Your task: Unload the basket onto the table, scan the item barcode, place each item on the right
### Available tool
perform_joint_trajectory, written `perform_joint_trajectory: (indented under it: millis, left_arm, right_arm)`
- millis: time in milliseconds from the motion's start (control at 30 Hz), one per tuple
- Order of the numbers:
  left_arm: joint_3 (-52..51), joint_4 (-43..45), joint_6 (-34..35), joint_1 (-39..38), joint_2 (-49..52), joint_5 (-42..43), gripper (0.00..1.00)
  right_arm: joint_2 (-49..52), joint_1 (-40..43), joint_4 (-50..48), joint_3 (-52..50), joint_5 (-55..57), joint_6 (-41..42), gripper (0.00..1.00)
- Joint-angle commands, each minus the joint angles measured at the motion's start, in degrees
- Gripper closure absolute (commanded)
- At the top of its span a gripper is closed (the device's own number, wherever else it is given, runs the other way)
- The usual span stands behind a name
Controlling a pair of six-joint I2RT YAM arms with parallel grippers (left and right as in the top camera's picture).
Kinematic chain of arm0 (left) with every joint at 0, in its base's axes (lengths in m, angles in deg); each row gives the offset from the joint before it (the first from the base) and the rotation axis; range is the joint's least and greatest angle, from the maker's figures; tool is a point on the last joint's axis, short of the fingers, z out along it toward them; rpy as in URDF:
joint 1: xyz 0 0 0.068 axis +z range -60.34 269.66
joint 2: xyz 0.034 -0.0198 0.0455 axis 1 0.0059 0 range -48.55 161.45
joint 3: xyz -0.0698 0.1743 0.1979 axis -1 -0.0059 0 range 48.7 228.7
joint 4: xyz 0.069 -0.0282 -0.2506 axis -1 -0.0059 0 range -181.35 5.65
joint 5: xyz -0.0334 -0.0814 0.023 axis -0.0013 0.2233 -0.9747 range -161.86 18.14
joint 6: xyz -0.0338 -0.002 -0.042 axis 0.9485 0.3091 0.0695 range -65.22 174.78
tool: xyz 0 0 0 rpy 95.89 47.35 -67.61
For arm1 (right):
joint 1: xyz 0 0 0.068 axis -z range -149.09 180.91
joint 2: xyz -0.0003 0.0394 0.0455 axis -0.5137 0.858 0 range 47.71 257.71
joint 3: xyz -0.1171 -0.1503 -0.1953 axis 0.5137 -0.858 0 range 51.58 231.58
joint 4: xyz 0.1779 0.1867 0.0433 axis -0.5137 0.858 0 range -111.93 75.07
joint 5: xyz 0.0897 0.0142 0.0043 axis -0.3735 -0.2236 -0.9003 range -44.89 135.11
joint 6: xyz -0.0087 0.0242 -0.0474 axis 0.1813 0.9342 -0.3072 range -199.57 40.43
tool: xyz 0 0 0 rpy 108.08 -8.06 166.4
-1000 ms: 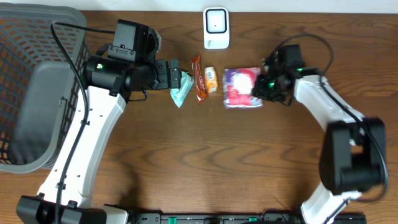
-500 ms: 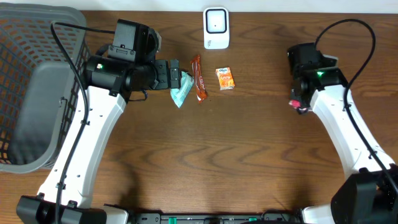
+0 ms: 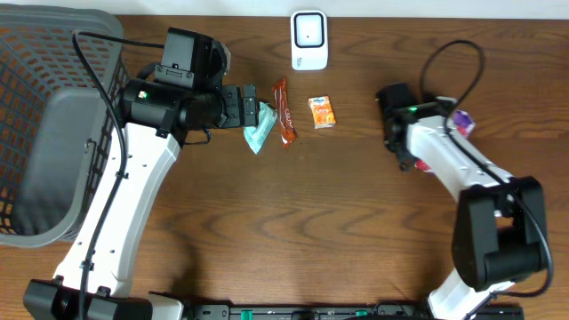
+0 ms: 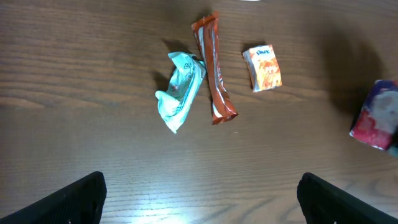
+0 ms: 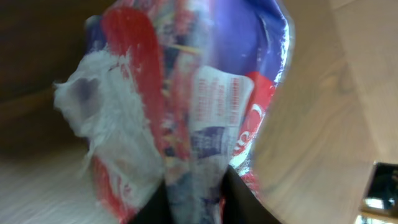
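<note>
Overhead, the white scanner (image 3: 308, 39) stands at the 12 o'clock edge of the brown wooden table (image 3: 293, 222). The task's thing, a purple, red and white packet (image 3: 461, 121), is off toward 2 o'clock on the table, well apart from the scanner and at its 4 o'clock. Most of it is hidden beneath the right arm (image 3: 453, 156), so only a purple corner shows on the arm's 1 o'clock side and a pink sliver on its 7 o'clock side. Right wrist view is filled by that packet: the right gripper (image 5: 194, 198) is letting go of it, its two dark fingers (image 5: 149, 208) opening at the crinkled lower end, while the bag's body spreads away toward 12 o'clock with a white panel of small print facing the lens, too blurred to read. Whether the packet rests on the wood or hangs clear of it I cannot tell. Left wrist view shows the left gripper (image 4: 211, 200) spread wide and holding nothing, its fingertips at the 7 and 5 o'clock corners of the frame above bare wood. Toward 12 o'clock in that view lie a crumpled teal wrapper (image 4: 179, 90), a long red-brown bar (image 4: 214, 68) just beside it at its 3 o'clock, and a small orange box (image 4: 263, 67) near the bar but apart from it, again at 3 o'clock. A grey mesh basket (image 3: 27, 62) fills the table's 9 to 10 o'clock corner in the overhead view
</note>
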Motion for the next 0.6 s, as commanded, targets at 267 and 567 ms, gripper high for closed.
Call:
perform_joint_trajectory:
  millis: [267, 567]
  left_arm:
    - [0.42, -0.13, -0.31, 0.02, 0.22, -0.15, 0.02]
    - [0.42, -0.13, -0.31, 0.02, 0.22, -0.15, 0.02]
  right_arm:
    - [0.07, -10.03, -6.19, 9.60, -23.65, -9.11, 0.24]
    - [0.07, -3.43, 4.72, 26.03, -26.80, -21.77, 0.09]
